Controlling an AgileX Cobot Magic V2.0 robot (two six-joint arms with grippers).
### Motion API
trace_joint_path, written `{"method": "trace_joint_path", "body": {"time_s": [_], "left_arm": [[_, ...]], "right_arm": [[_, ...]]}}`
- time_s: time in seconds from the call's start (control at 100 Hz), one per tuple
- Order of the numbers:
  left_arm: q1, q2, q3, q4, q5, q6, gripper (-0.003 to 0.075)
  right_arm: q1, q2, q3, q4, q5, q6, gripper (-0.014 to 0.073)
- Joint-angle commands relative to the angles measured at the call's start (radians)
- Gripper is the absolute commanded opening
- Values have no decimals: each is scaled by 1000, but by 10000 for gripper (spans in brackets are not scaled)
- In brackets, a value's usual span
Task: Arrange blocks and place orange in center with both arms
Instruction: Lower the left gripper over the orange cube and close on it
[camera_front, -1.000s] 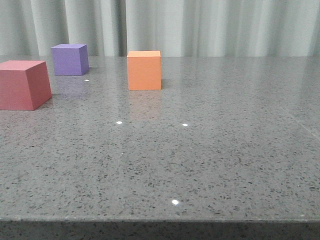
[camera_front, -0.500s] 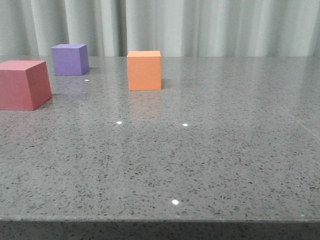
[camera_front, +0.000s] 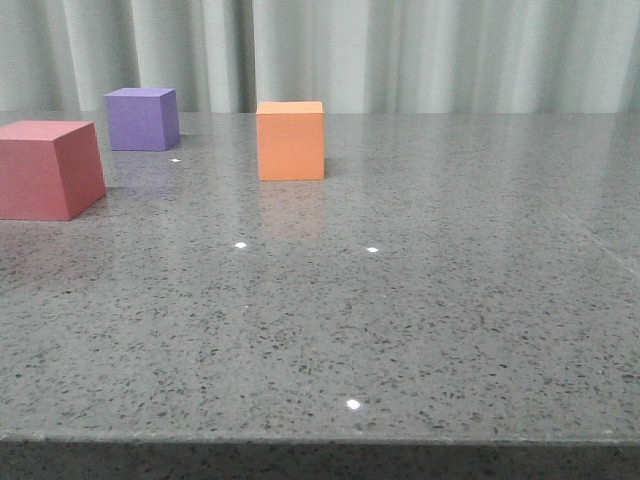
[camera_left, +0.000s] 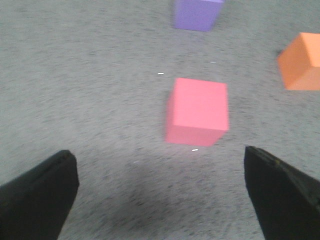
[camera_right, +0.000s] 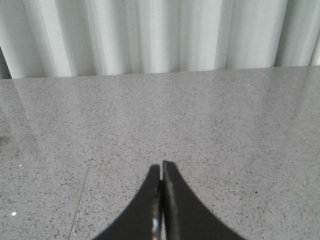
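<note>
The red-pink cube (camera_front: 48, 168) sits at the left edge of the front view, the purple cube (camera_front: 142, 118) behind it, and the orange cube (camera_front: 290, 140) to their right. In the left wrist view my left gripper (camera_left: 160, 155) is wide open and empty above the table, with the red-pink cube (camera_left: 198, 111) just beyond its fingertips, the purple cube (camera_left: 197, 14) farther off and the orange cube (camera_left: 302, 61) to one side. My right gripper (camera_right: 161, 165) is shut and empty over bare table. Neither gripper shows in the front view.
The grey speckled tabletop (camera_front: 400, 300) stretches wide, with its front edge near the bottom of the front view. A pale pleated curtain (camera_front: 400, 50) hangs behind the table's far edge and shows in the right wrist view (camera_right: 150, 35) too.
The front view has shifted by a pixel or two. The cubes stand in the same places.
</note>
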Motion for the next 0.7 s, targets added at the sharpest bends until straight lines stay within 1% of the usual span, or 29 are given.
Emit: {"method": "trace_joint_path", "body": {"time_s": [0.0,0.12,0.24,0.36,0.45,0.63,0.69], "left_arm": [[-86,85,-100,-28,-86,-2,624],[-219,229,-205,-26,-137,-12,622],[-308,386,-341,-21,-152,-40,621],[-375,535,-487,-6,-140,-63,621],[-421,635,-593,40,-125,-106,621],[-494,801,-785,218,-68,-249,621],[-512,842,-834,247,-45,-272,621]], "right_arm": [[-6,4,-23,-13,-85,-4,-67],[-6,4,-23,-13,-85,-4,-67],[-6,4,-23,-13,-85,-4,-67],[-6,4,-23,-13,-85,-4,-67],[-6,4,-23,-13,-85,-4,-67],[-6,4,-23,-13,-85,-4,-67],[-6,4,-23,-13,-85,-4,-67]]}}
